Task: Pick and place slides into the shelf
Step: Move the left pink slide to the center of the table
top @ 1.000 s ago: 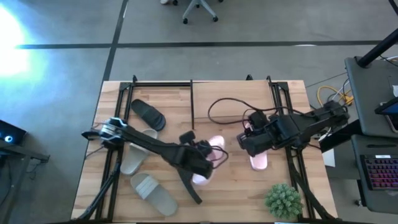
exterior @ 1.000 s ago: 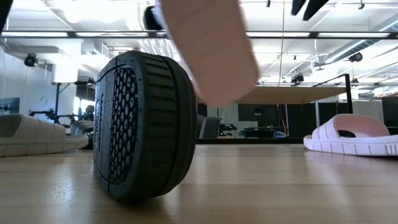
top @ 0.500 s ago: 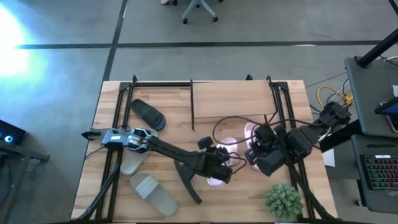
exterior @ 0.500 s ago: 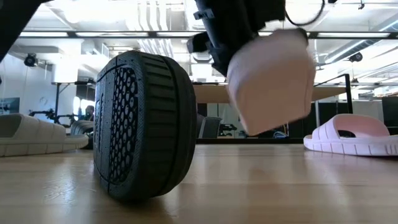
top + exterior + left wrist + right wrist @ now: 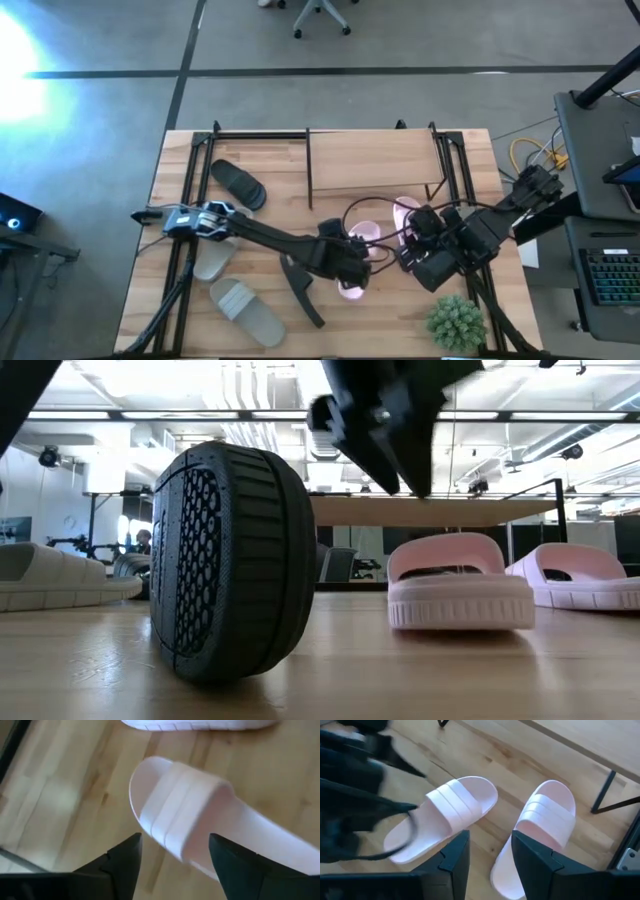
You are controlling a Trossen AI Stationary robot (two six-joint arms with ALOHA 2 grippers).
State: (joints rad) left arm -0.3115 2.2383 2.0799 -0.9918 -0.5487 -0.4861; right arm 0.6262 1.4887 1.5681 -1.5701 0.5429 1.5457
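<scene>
Left gripper (image 5: 172, 852), jaws released, is seen above one pink slide (image 5: 200, 827) lying on the worktop (image 5: 180, 200); right gripper (image 5: 490, 852), jaws parted and empty, is poised beside the other pink slide (image 5: 540, 827).

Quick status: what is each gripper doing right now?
Left gripper: open, empty, above a pink rubber slide sandal.
Right gripper: open, empty, above the second pink sandal.
</scene>
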